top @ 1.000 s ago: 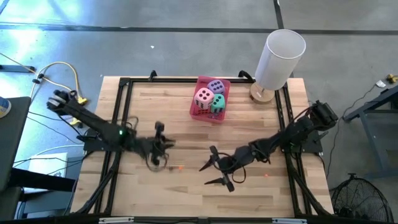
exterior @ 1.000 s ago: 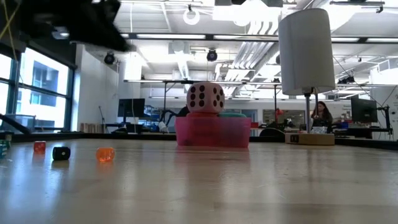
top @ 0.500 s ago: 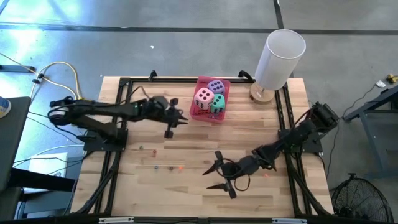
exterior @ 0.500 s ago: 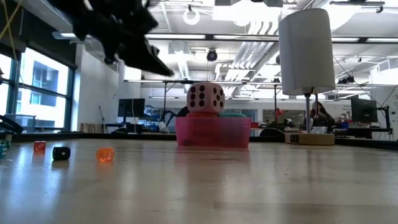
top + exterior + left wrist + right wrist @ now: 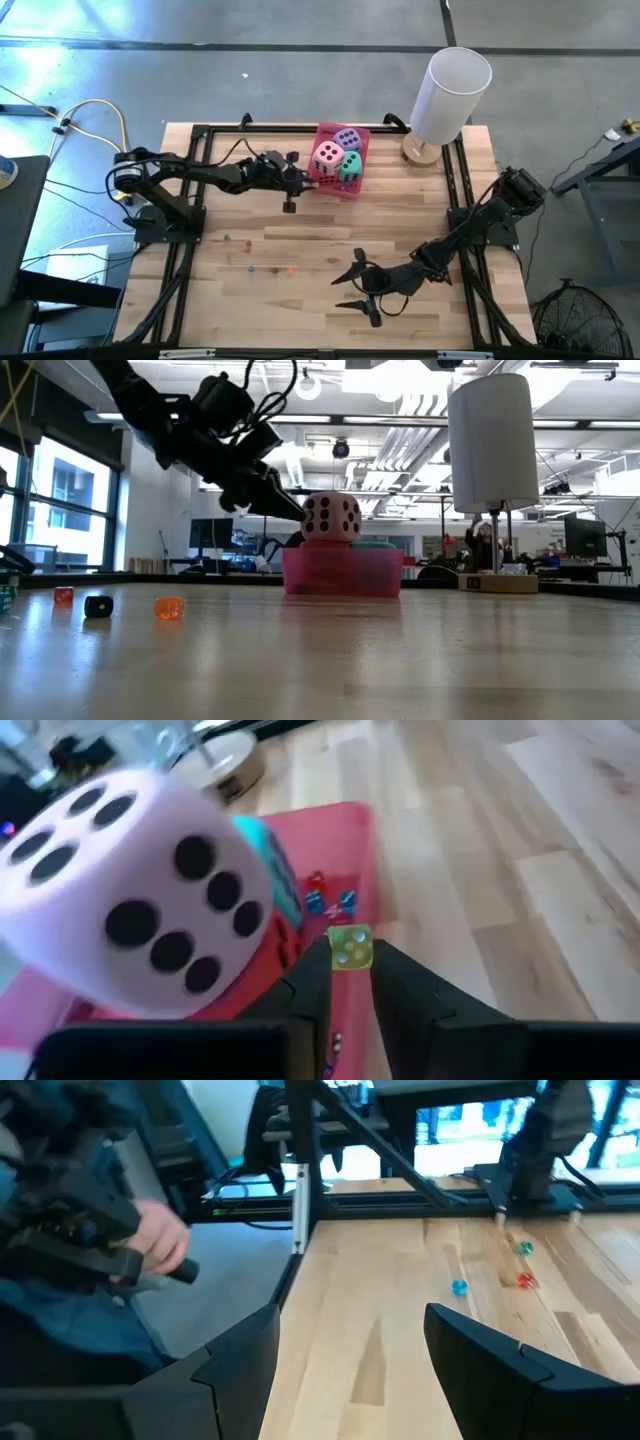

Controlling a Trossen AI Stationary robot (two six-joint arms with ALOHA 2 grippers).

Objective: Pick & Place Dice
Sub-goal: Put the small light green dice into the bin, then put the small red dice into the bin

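Note:
The pink translucent tray [image 5: 322, 181] stands at the table's far middle. In it sit the pink die [image 5: 327, 156], the purple die [image 5: 347, 139] and the teal die [image 5: 350, 166]; the red die does not show plainly. My left gripper [image 5: 291, 183] hovers at the tray's left side, above the table, its tips [image 5: 292, 511] just left of the pink die [image 5: 331, 517], shut on a tiny yellow-green cube [image 5: 350, 948]. My right gripper [image 5: 357, 292] is open over the near right of the table, far from the tray. My left gripper pinches the tiny yellow-green cube [image 5: 350, 960] between its two fingertips [image 5: 312, 982], only at their free ends. The fingers slant down from the table's left toward the tray. The cube is lifted clear, next to the pink die [image 5: 130, 900] and above the tray's edge [image 5: 345, 840].
A white cylinder on a round wooden base [image 5: 450, 88] stands at the far right corner. Tiny coloured beads [image 5: 290, 268] lie on the near left of the table, four showing in the low view [image 5: 169, 607]. A person's hand [image 5: 160, 1240] shows beyond the table's edge.
My left gripper has sunk a little from the near left of the table, where the beads lie, and swung toward the far edge and right, up to the tray's left side. My right gripper has drifted toward the near edge, staying open. The dice in the tray have kept still.

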